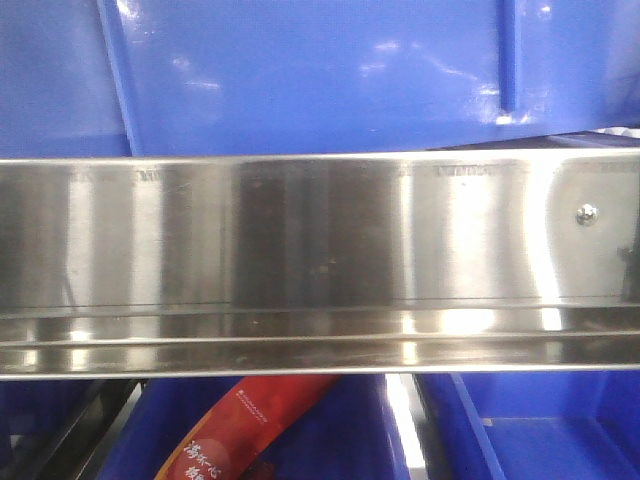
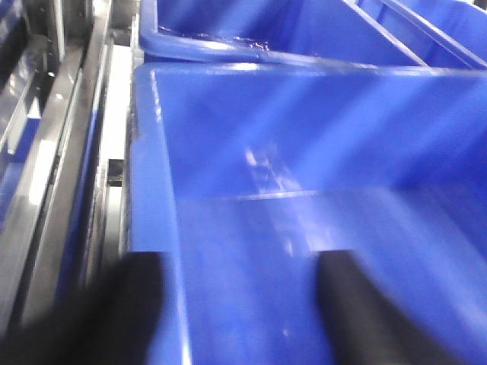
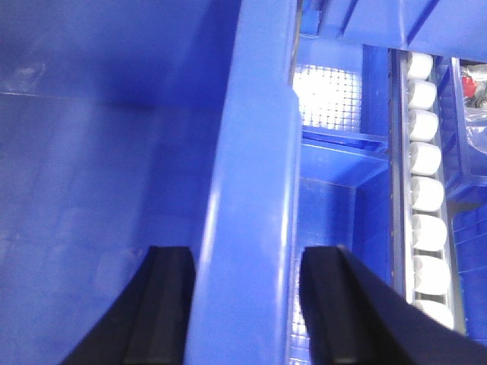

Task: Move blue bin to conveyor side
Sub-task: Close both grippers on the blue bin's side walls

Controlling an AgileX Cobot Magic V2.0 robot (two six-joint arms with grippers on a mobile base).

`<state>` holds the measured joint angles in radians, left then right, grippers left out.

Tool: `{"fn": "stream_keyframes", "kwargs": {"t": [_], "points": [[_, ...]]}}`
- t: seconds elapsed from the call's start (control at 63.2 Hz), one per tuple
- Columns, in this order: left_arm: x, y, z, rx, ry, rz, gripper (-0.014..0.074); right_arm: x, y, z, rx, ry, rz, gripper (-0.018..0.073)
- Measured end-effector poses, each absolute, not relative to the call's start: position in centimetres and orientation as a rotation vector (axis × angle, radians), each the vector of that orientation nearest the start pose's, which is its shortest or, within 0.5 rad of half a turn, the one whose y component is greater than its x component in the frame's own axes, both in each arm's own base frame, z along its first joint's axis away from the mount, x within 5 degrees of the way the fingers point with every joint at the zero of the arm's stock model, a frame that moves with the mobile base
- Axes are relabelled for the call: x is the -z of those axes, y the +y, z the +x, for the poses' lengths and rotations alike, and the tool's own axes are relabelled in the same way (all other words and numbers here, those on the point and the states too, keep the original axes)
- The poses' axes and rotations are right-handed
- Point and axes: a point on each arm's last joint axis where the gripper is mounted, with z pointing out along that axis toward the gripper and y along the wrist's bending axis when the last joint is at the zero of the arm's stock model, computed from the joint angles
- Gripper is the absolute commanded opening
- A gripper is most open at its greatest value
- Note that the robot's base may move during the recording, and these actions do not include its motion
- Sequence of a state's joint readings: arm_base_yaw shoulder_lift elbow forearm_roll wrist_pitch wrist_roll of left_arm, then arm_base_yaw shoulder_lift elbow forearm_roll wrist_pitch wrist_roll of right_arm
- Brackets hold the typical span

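Rims of the blue bin run lengthwise between both pincers: right pincer clamps one, left pincer straddles the other, open.

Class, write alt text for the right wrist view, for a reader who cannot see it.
The right tool straddles the thick rim of the blue bin with its two black fingers, one inside the bin and one outside. Right of the rim are a second blue crate and a row of white rollers.
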<state>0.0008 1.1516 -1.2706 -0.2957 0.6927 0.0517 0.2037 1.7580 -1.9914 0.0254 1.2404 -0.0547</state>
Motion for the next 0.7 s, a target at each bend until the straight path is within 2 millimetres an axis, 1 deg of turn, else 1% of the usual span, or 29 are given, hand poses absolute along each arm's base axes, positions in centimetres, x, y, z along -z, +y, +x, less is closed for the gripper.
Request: {"fn": "stream_keyframes", "kwargs": {"t": [0.127, 0.38, 0.601, 0.696], "points": [[-42.9, -1.7, 26.0, 0.305, 2.053, -0.069, 0.0407, -42.1, 7.8, 36.8, -0.096, 2.472, -0.321, -0.0078], [-42.8, -1.7, 29.0, 0.306, 2.053, -0.078, 0.0407, -42.1, 7.8, 36.8, -0.096, 2.472, -0.321, -0.0078], [-41.1, -1.6, 31.3, 0.305, 2.100, -0.091, 0.0402, -42.1, 7.8, 36.8, -0.096, 2.472, -0.322, -0.0078], [-40.7, -1.6, 32.0, 0.305, 2.111, -0.093, 0.0402, -42.1, 7.8, 36.8, -0.096, 2.472, -0.322, -0.0078]]}}
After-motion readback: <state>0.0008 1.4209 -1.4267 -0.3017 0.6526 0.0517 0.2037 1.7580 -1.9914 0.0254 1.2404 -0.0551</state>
